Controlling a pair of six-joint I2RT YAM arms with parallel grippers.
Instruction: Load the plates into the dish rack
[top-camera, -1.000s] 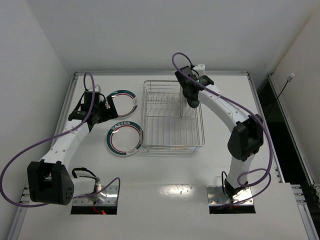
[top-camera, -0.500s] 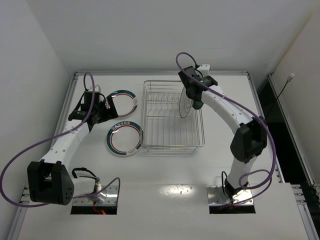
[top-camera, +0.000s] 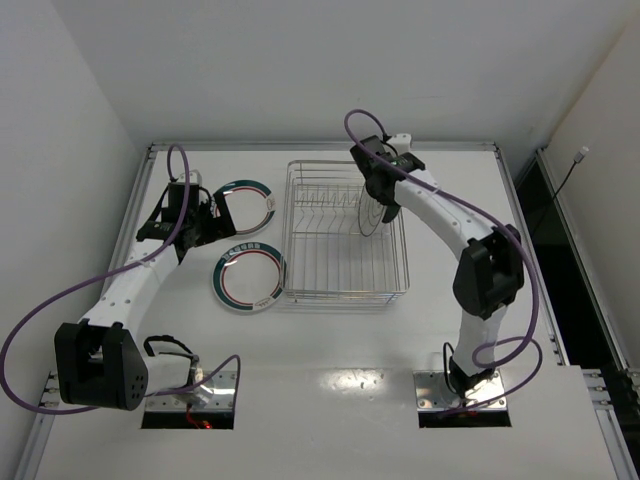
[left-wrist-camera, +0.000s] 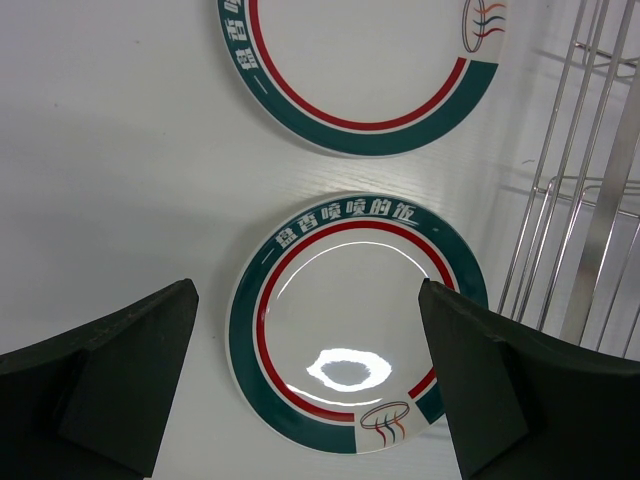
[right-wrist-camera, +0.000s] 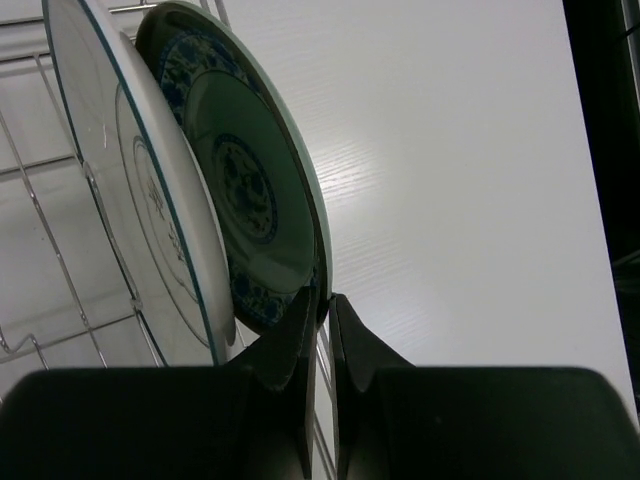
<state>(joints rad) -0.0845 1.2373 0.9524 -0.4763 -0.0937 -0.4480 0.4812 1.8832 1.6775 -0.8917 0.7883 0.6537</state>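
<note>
Since a second ago the right arm (top-camera: 450, 215) has turned the blue plate (right-wrist-camera: 250, 190) from edge-on to leaning; the left arm (top-camera: 140, 275) has not stirred. On the bench (top-camera: 330, 340), the dish rack (top-camera: 346, 296) holds a whitish plate (right-wrist-camera: 150, 200) upright in its far right part. The blue plate stands just beside it, its rim pinched by the right fingers (right-wrist-camera: 290, 350). Two green-rimmed plates (top-camera: 248, 277) lie flat left of the rack, below the left fingers (left-wrist-camera: 130, 360), which are spread wide and hold nothing. The step in hand looks like seating the blue plate. Next comes letting go and lifting clear without tipping it.

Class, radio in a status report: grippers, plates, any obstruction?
Right gripper shut on blue plate, in dish rack. Left gripper open over green-rimmed plate. Nothing blocking.
</note>
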